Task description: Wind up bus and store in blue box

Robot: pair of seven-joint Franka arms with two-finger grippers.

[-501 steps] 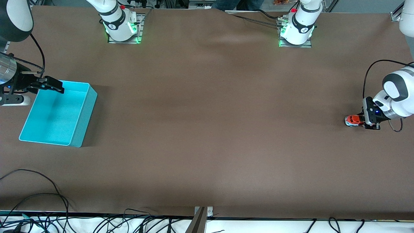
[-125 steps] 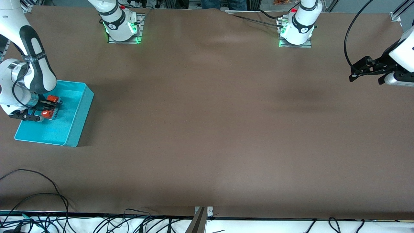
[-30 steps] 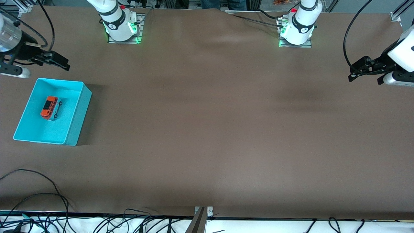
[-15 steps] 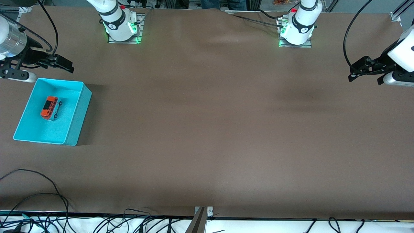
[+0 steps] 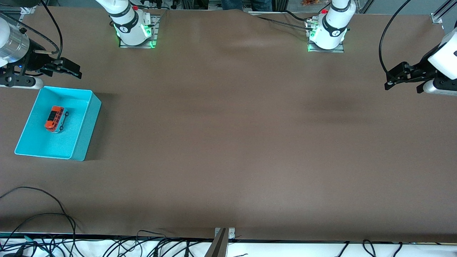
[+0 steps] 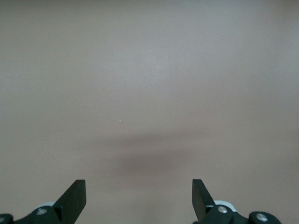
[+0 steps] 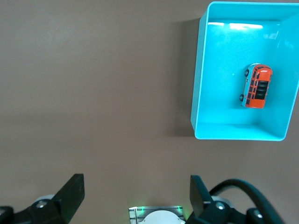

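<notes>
The small orange bus [image 5: 54, 119] lies inside the turquoise blue box [image 5: 79, 142] at the right arm's end of the table; both also show in the right wrist view, the bus [image 7: 257, 86] in the box [image 7: 201, 93]. My right gripper [image 5: 73, 70] is open and empty, up in the air over the bare table just past the box's wall that faces the robot bases. My left gripper [image 5: 391, 80] is open and empty, raised over the bare table at the left arm's end. The left wrist view shows only its fingertips [image 6: 74, 196] over brown table.
The brown table [image 5: 228, 142] stretches between the two arms. The two robot bases [image 5: 134, 30] [image 5: 326, 34] stand along the edge farthest from the front camera. Loose black cables [image 5: 43, 214] lie at the table's near edge.
My right gripper has drifted slightly toward the robot bases while staying raised. The bus has gone from the left arm's end of the table into the box, and my left gripper has risen and opened.
</notes>
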